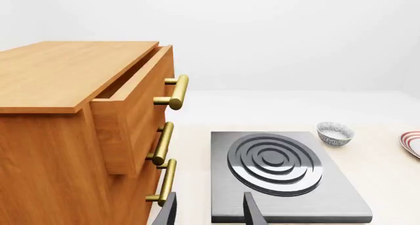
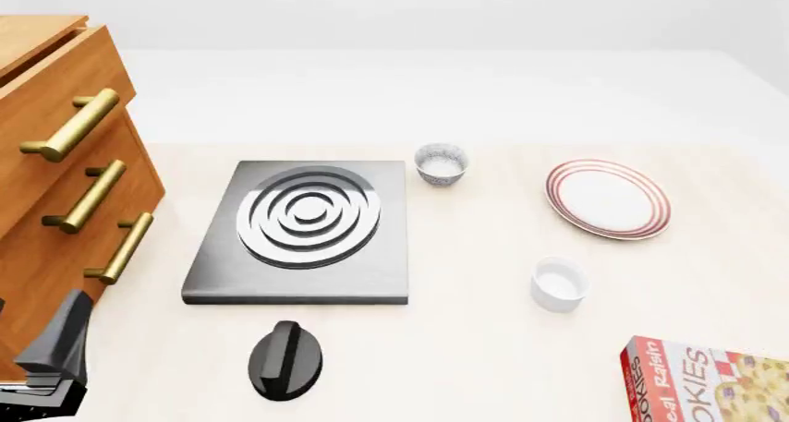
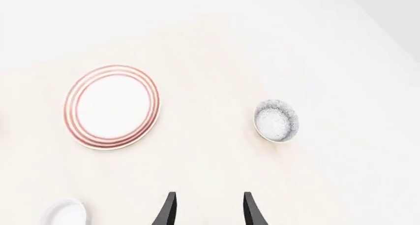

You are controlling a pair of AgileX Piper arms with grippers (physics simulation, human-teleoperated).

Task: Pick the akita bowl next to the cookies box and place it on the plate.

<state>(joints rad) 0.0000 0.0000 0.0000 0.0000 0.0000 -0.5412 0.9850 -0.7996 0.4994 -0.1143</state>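
An akita bowl [image 3: 276,120], white inside with a grey speckled outside, lies to the right of the red-ringed plate [image 3: 111,107] in the right wrist view; it is outside the front view. The cookies box [image 2: 709,382] shows only at the front view's near right corner. The plate [image 2: 608,198] lies at the table's right. My right gripper [image 3: 208,212] is open and empty, short of both bowl and plate. A look-alike bowl [image 2: 441,164] stands by the stove's far right corner. My left gripper [image 1: 210,212] is open and empty, near the cabinet.
A grey stove slab [image 2: 302,233] with silver rings lies left of centre, and a black knob [image 2: 287,357] sits in front of it. A plain white cup [image 2: 559,283] stands near the plate. The wooden cabinet [image 2: 62,182] on the left has its top drawer [image 1: 135,104] partly open.
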